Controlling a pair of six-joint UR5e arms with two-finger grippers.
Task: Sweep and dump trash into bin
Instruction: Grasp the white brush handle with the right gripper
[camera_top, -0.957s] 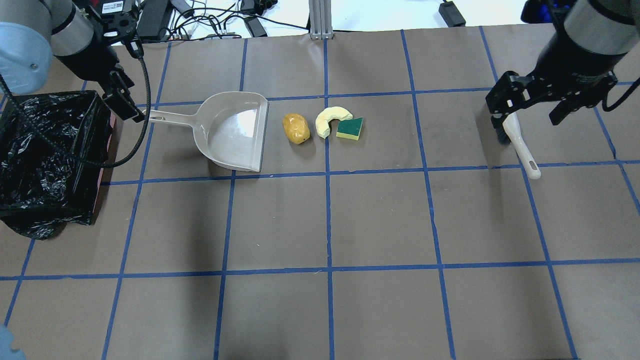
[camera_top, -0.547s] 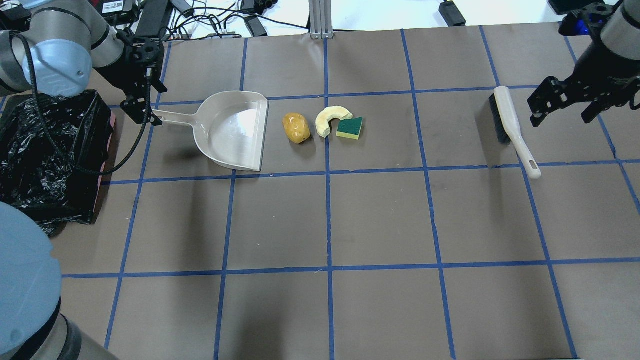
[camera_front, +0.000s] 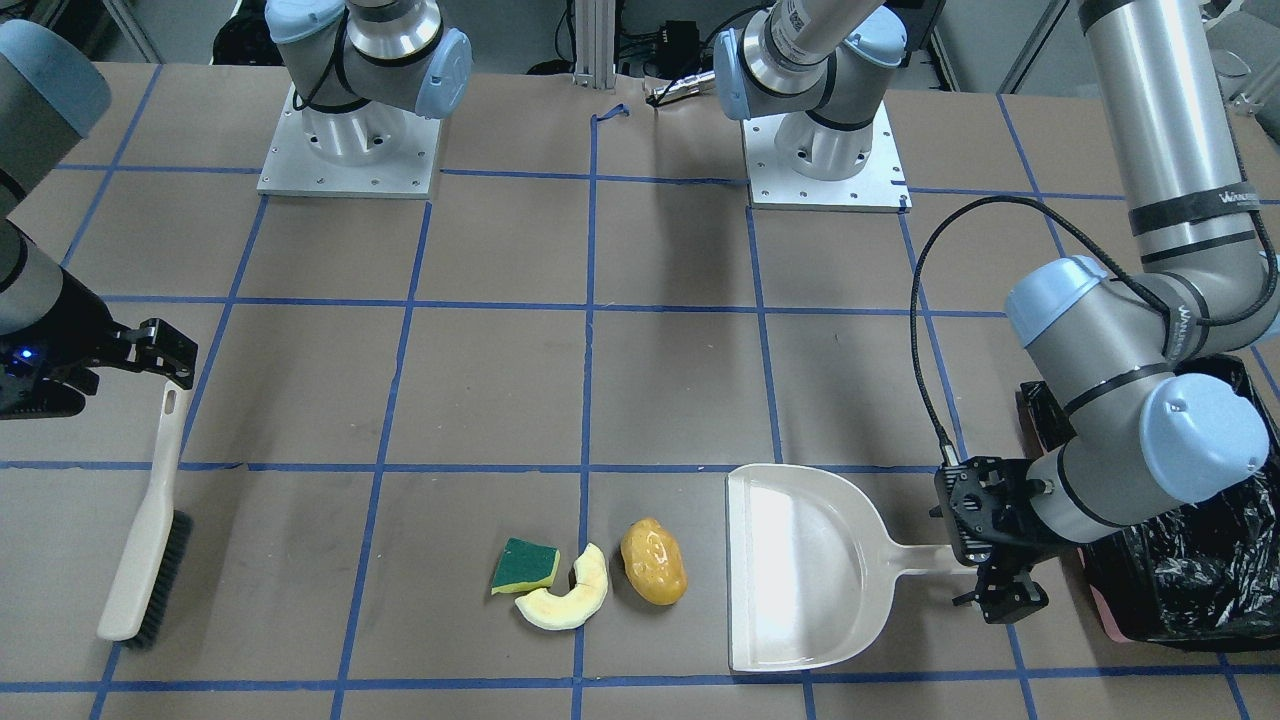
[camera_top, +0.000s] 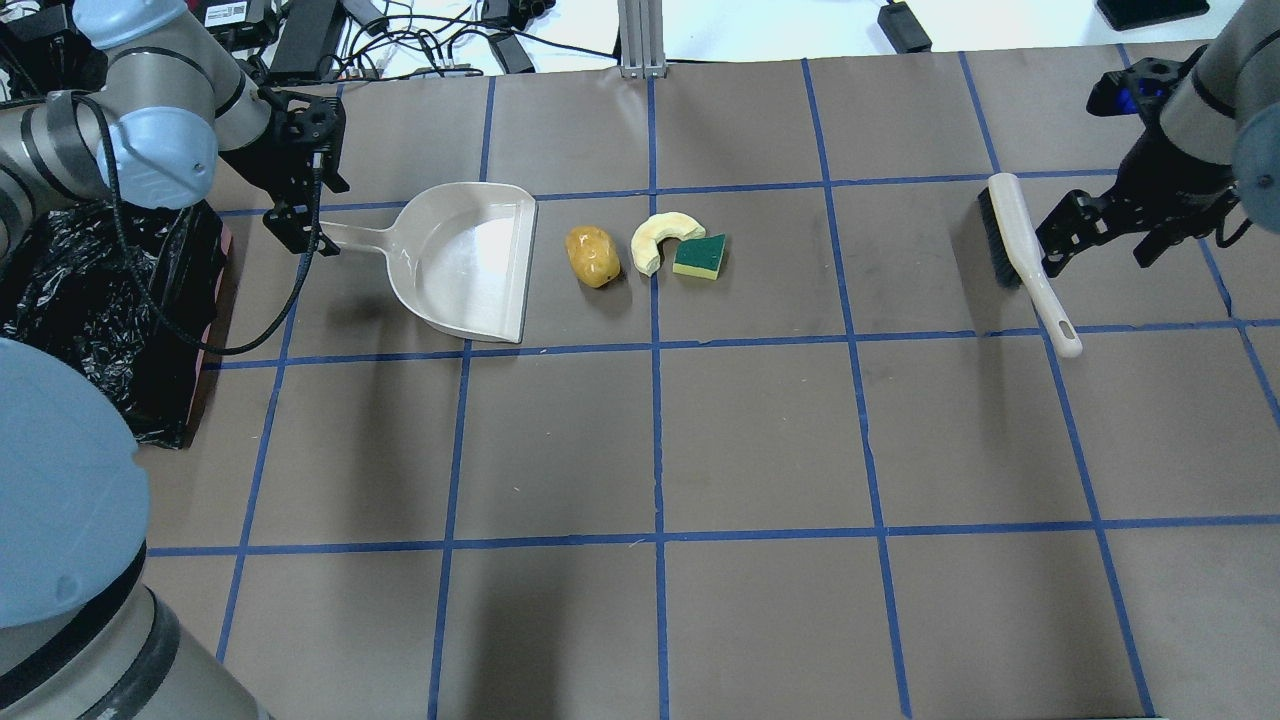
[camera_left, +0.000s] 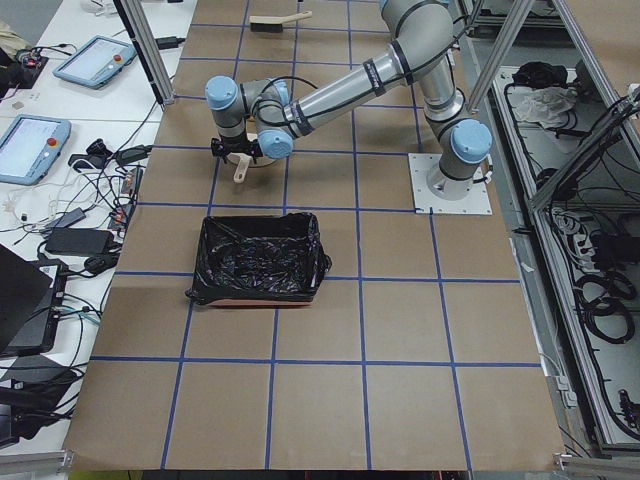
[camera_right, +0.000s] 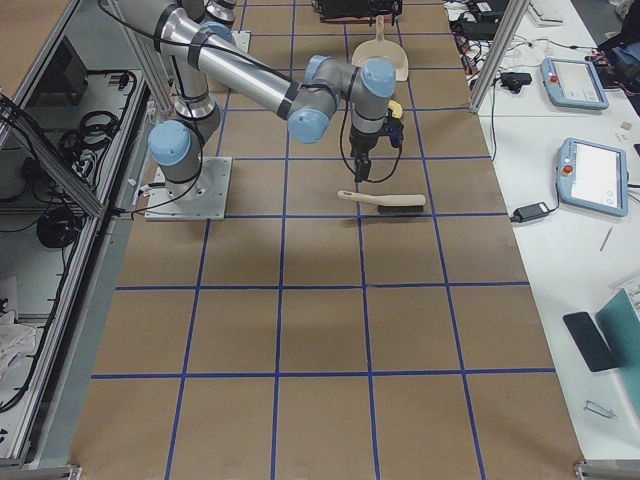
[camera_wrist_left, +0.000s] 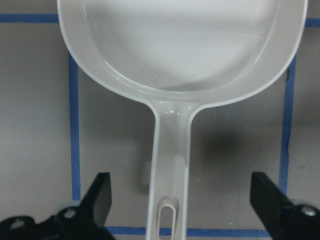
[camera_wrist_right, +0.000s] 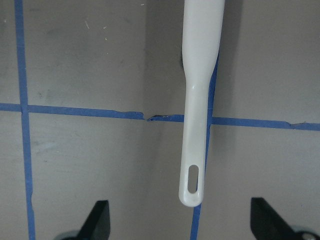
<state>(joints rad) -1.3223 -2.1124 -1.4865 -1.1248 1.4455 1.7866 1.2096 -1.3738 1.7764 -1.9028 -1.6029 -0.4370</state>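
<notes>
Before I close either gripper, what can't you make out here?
Left gripper: fingertips show only in the left wrist view's lower corners, so height over the dustpan is unclear.
Right gripper: same in the right wrist view; the brush bristles lie beyond its top edge.
Bin: left arm covers part in the overhead and front views.
Trash: mostly behind the arms in both side views.

Brown-papered table ruled in blue.
Brown paper covers the table (camera_top: 760, 440), crossed by blue tape (camera_top: 657, 450). An aluminium post (camera_top: 634, 35) and cables (camera_top: 420, 45) sit at its far edge, with white benches (camera_right: 560, 270) holding tablets (camera_left: 35, 145) alongside.
</notes>
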